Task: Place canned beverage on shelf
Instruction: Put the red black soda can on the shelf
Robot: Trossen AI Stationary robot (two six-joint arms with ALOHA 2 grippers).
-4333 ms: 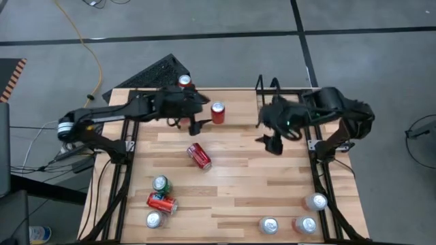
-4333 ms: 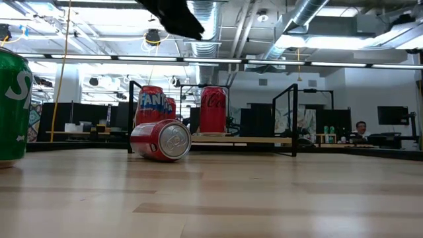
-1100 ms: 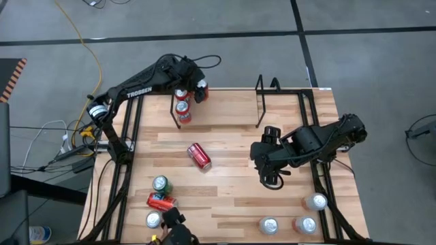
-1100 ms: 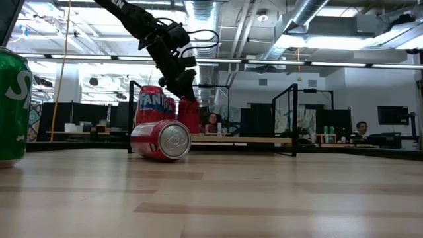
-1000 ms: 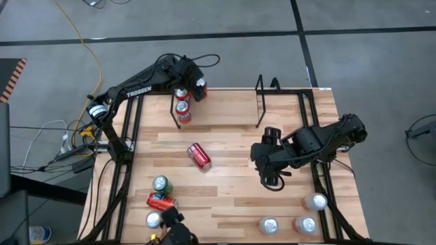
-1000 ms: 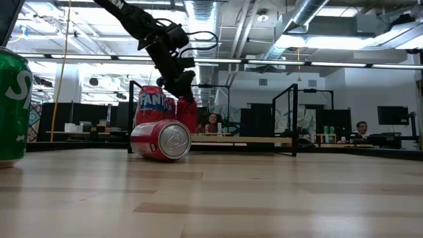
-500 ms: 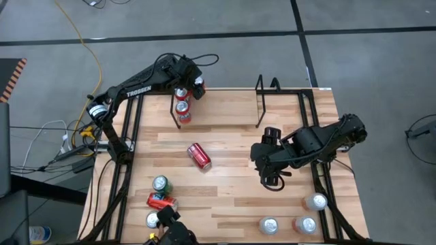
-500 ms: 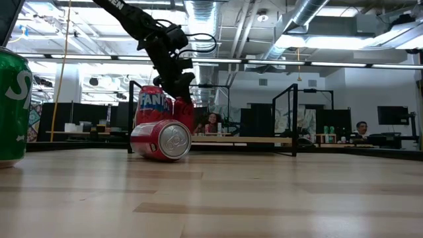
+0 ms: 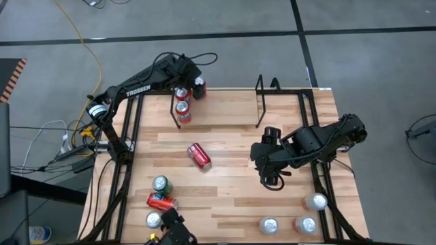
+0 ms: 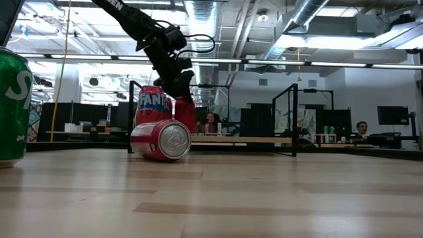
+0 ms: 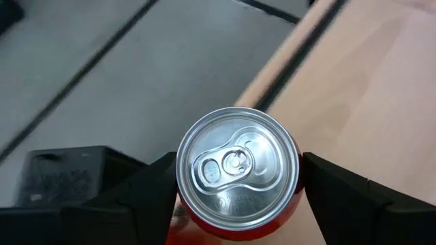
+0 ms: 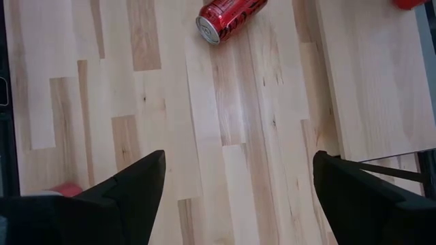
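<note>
Left end effector [image 9: 196, 87] clamped on upright red can [image 11: 236, 170] at surface's [image 9: 231, 197] far edge, by shelf's [image 9: 262, 102] left end loop | right end effector [image 9: 272, 178] apart, over bare mid-right boards | fallen can [image 9: 199, 156] mid-surface

Red can [image 11: 237, 170] with silver top, green can [image 10: 13, 106], pale wooden table [image 9: 231, 146]
</note>
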